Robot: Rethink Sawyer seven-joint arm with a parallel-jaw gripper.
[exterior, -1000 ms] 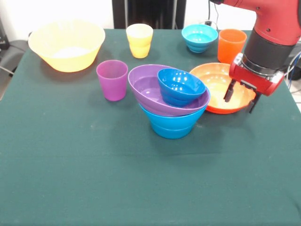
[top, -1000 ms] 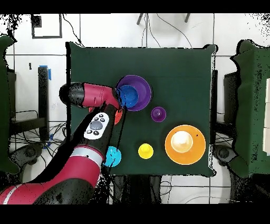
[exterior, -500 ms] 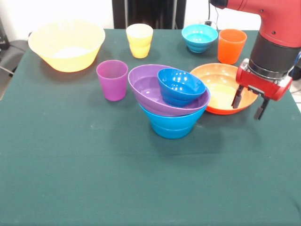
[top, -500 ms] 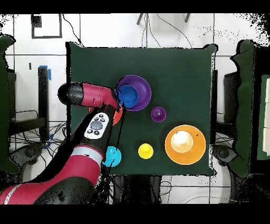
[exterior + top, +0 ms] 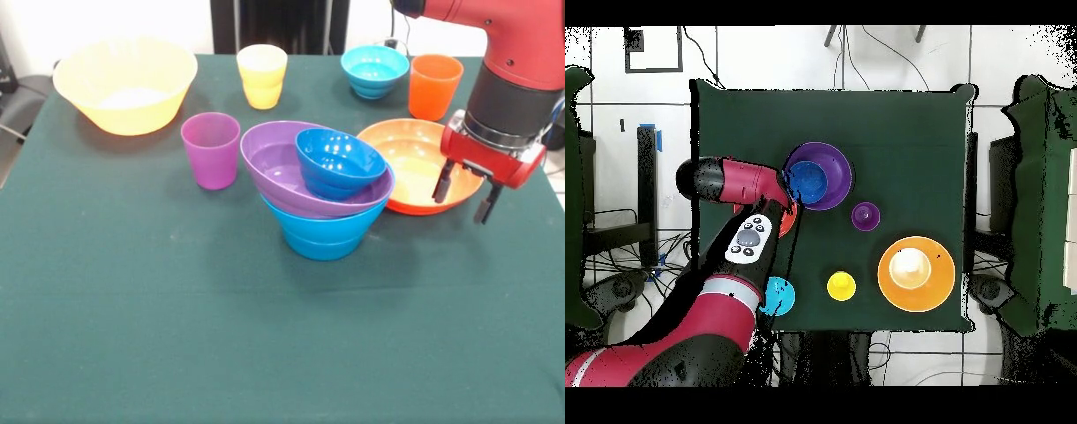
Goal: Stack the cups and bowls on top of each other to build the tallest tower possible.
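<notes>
The tower stands mid-table: a mid-blue bowl [image 5: 324, 233] carries a tilted wide purple bowl [image 5: 281, 168] [image 5: 833, 170], and a small dark blue bowl [image 5: 340, 162] [image 5: 808, 181] sits in that. To its right lies the wide orange bowl [image 5: 408, 157] [image 5: 788, 216]. My gripper [image 5: 461, 201] hangs open at that bowl's right rim, one finger over the inside and one outside, holding nothing. The purple cup [image 5: 211, 148] [image 5: 865, 215] stands left of the tower. The yellow cup [image 5: 261, 75] [image 5: 841, 286] and the orange cup [image 5: 434, 85] stand at the back.
A large yellow bowl [image 5: 125, 84] [image 5: 916, 272] sits at the back left. A small cyan bowl [image 5: 374, 71] [image 5: 778, 296] stands beside the orange cup. In the overhead view the arm [image 5: 735, 182] covers the gripper and most of the orange bowl.
The gripper moved right and slightly down from over the orange bowl to its right rim, then edged back left. It stayed open. The bowls and cups have not moved.
</notes>
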